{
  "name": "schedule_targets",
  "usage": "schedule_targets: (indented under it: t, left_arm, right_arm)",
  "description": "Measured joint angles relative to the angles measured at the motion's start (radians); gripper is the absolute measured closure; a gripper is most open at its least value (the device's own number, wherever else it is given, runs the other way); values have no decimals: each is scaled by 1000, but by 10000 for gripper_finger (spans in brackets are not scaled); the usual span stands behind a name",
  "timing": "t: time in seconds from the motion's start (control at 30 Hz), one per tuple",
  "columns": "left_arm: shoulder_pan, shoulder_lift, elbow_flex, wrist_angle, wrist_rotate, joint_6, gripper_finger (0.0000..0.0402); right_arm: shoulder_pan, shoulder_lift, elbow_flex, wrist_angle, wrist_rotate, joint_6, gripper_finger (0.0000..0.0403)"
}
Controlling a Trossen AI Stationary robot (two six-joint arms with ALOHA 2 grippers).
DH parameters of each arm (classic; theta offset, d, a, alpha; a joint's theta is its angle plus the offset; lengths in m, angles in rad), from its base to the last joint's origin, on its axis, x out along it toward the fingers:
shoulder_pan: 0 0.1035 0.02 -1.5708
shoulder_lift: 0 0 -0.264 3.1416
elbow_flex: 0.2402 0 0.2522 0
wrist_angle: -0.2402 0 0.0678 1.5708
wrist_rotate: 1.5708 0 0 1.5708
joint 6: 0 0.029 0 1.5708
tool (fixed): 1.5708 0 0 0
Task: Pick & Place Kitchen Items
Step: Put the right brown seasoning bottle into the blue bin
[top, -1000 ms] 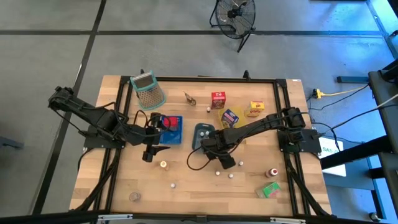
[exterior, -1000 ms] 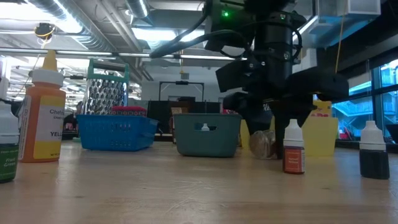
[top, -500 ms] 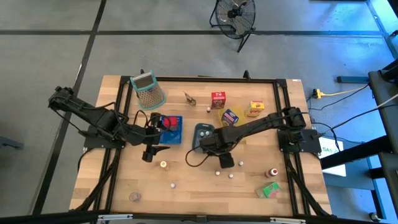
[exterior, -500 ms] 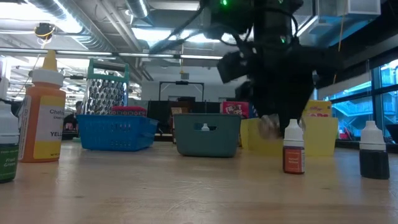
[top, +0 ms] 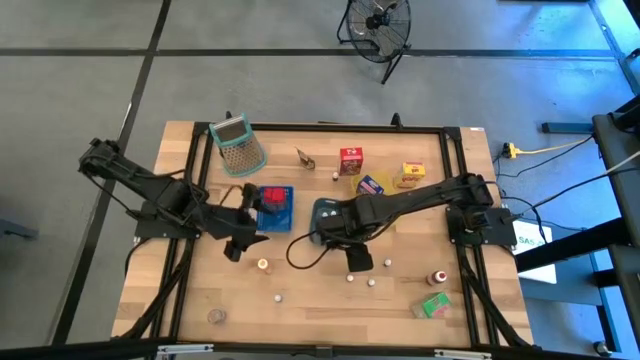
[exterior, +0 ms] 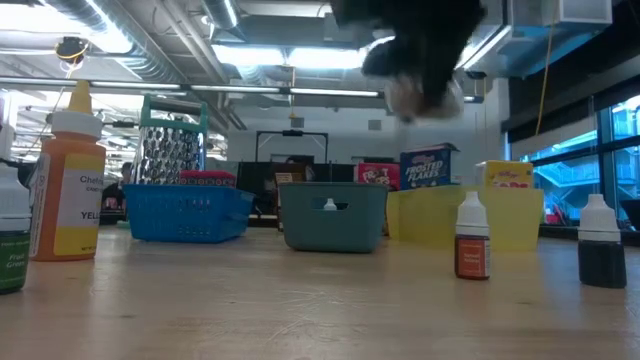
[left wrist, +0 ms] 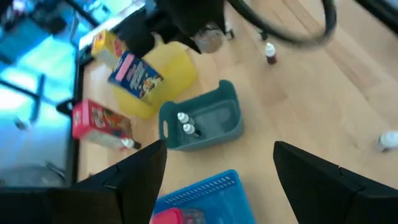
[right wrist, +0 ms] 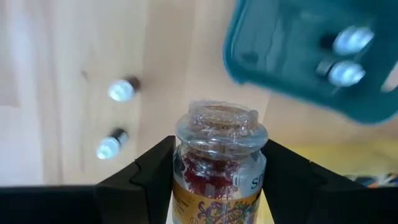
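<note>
The right gripper grasps a small glass jar, carried in the air just beside the grey-blue tray. Next it likely needs centring over that tray, then lowering. The left gripper waits released near the blue tray.

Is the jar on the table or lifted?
Lifted. The right gripper holds the jar above the table, next to the grey-blue tray.
</note>
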Motion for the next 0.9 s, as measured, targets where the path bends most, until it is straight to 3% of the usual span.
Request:
schedule_targets:
  t: [0.13,0.33,0.6,0.73,0.9]
  left_arm:
    - [-48,32,0,18,-83,117,110]
    - [-137,128,0,33,-319,302,110]
    - [-257,317,0,291,-679,638,110]
    - [-286,374,0,402,-743,773,110]
    - [-304,403,0,503,-728,876,110]
  right_arm:
    - [5,0,100,0,-17,-35,206]
    - [5,0,196,125,-160,-136,202]
    - [5,0,225,259,-319,-228,201]
    - [4,0,225,265,-322,-229,201]
    - [4,0,225,265,-322,-243,200]
